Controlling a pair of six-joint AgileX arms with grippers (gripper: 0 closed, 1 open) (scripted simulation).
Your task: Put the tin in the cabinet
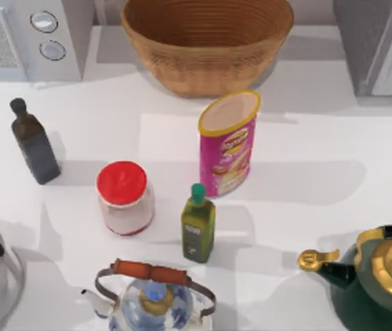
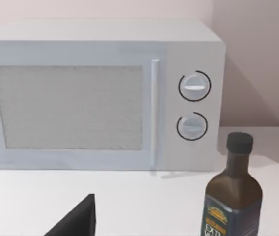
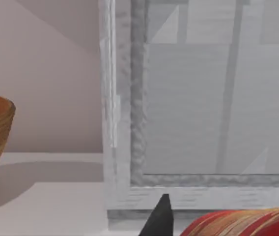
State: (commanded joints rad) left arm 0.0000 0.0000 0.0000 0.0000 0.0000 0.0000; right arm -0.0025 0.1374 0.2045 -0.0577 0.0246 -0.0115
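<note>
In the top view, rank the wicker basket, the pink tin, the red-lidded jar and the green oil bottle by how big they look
1. wicker basket, by far the largest
2. tin
3. red-lidded jar
4. green oil bottle; it looks close to the jar, slimmer but as tall, so that order is unsure

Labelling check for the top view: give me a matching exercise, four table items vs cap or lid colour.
Things:
1. tin
2. jar
3. olive oil bottle
4. dark bottle

Colours:
A. green cap
B. black cap
C. beige top, yellow rim
D. red lid

Pairs: 1-C, 2-D, 3-A, 4-B
</note>
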